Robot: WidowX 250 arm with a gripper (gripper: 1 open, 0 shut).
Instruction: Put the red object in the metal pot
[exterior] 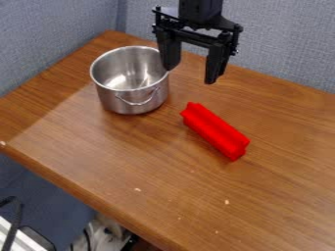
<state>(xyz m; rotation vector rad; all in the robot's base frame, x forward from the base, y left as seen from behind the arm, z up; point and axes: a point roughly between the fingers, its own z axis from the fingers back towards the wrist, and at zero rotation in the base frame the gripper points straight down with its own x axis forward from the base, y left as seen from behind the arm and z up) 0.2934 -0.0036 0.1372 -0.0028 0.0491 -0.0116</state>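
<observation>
Counter (131, 167) holds the red block (215, 131), lying diagonally near the pot (129, 80). The end effector (193, 74) hangs above, fingers apart; best align them across the block's narrow width before descending.

Shiny smooth metal pot (131, 90), glossy red plastic-looking block (216, 131), smooth wood tabletop (144, 162) with a soft sheen

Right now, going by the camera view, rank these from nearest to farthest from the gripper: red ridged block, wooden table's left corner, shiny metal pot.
1. Shiny metal pot: just left of the open jaws in the picture.
2. Red ridged block: below them, slightly right.
3. Wooden table's left corner: far lower left.
</observation>
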